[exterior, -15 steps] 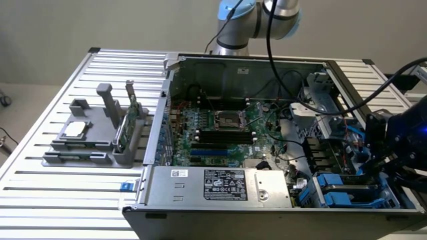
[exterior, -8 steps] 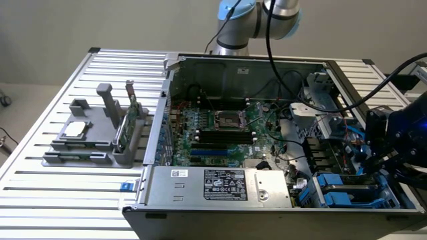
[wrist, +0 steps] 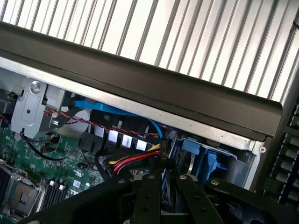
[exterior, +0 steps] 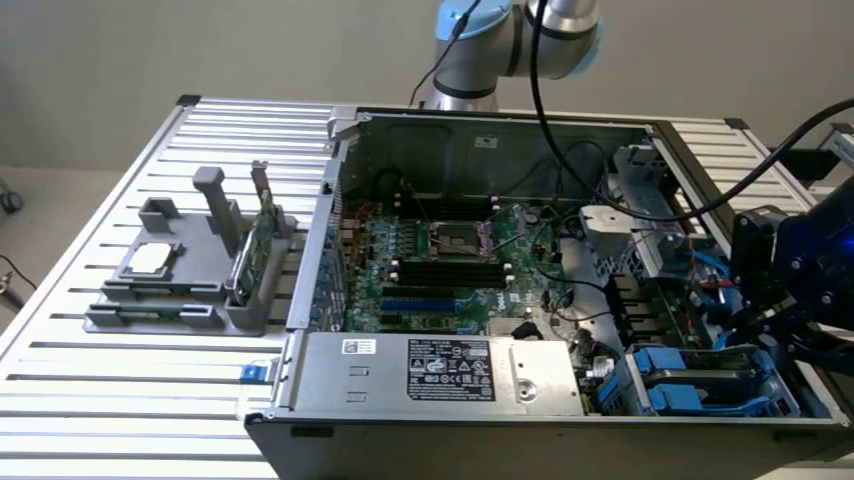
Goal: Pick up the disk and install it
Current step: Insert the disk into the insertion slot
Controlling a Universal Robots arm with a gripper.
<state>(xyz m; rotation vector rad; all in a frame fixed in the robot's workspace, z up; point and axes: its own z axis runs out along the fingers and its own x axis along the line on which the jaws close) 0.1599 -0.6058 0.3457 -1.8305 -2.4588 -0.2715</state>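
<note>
Open black-and-silver desktop computer case (exterior: 310,300), lying on its side on a slatted aluminium table (exterior: 107,400). Inside it are a green motherboard (exterior: 447,260) with black memory slots (exterior: 447,272), a silver power-supply box with a white label (exterior: 447,372) along the near wall, and bundled black, red and yellow cables (wrist: 128,163). A drive bay with blue plastic fittings (wrist: 202,156) sits in the near corner on the exterior view's right.

On the table at the exterior view's left, well apart from the case's contents, stands a grey moulded plastic holder (exterior: 200,318). It carries a small square silver chip (exterior: 150,258) lying flat and a thin green circuit card (exterior: 256,255) standing on edge.

The silver-and-blue jointed arm (exterior: 467,50) rises behind the case. Its black cable loops over to the dark gripper (exterior: 763,335), which reaches down into the drive-bay corner.

In the wrist view the two black fingers (wrist: 148,196) stand close together, clenched on the plug end of the thin blue cable. Beyond that plug the grasp is hidden.

The disk, a flat grey rectangle between blue rails, lies in the drive bay just below the gripper. Its broad face is turned roughly sideways. As far as can be made out, its long axis runs along the case's near wall, from the exterior view's left to its right.
</note>
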